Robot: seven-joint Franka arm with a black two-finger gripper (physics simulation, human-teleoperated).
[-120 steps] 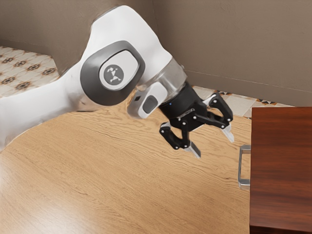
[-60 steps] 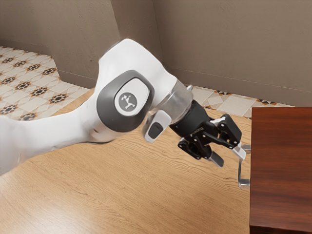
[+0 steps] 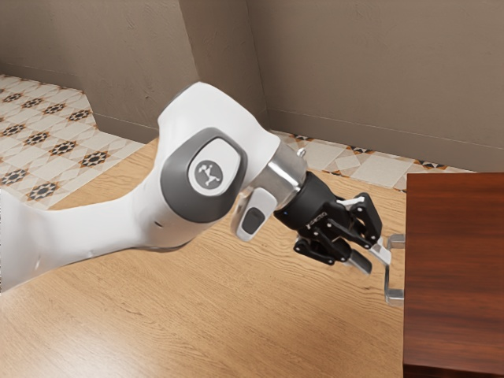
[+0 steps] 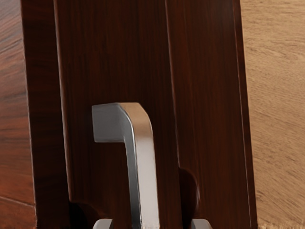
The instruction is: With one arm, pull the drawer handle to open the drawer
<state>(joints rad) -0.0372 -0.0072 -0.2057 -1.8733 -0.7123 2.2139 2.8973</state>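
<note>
Gripper (image 3: 373, 257) fingers apart, straddling upper part of drawer handle (image 3: 388, 279), no squeeze visible. Handle at gripper's 4 o'clock, fixed on dark wood drawer (image 3: 453, 268), 3 o'clock side of wooden table (image 3: 157, 315).

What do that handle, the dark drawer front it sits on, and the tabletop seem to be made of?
Handle: looks like brushed metal, silver-grey with a soft sheen along its bend.
Drawer front: seems to be dark reddish wood with a polished look and fine streaked grain; it could be veneer.
Tabletop: light wood with wavy grain lines and a satin finish, possibly laminate.
</note>
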